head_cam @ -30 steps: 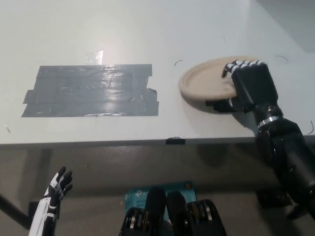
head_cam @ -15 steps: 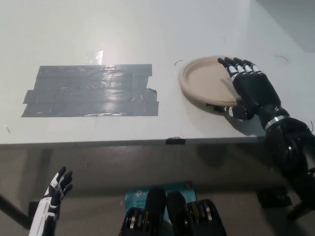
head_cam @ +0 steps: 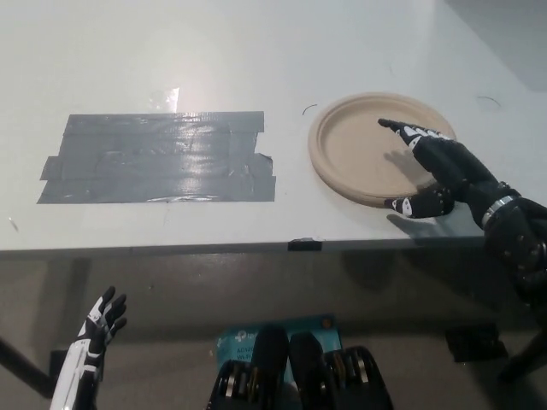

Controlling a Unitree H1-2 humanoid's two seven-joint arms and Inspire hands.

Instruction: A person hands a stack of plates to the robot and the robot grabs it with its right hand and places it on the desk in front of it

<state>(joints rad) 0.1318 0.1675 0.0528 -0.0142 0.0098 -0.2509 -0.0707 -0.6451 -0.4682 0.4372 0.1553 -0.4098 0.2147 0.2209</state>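
A stack of tan round plates [head_cam: 363,145] lies flat on the white desk [head_cam: 256,51], right of the middle. My black right hand [head_cam: 440,171] is open over the stack's near right rim, its fingers spread and stretched above the plate surface; it holds nothing. My white left hand [head_cam: 90,346] rests low at the lower left, below the desk's front edge, fingers apart and empty.
A large patch of grey tape strips [head_cam: 158,158] covers the desk's left middle. A small black tab [head_cam: 305,244] sits on the desk's front edge. A blue item [head_cam: 248,337] lies on the floor below.
My right hand has let go of the plates and drawn back toward the near right, fingers now spread. The stack has settled flat on the desk. The left hand has not moved.
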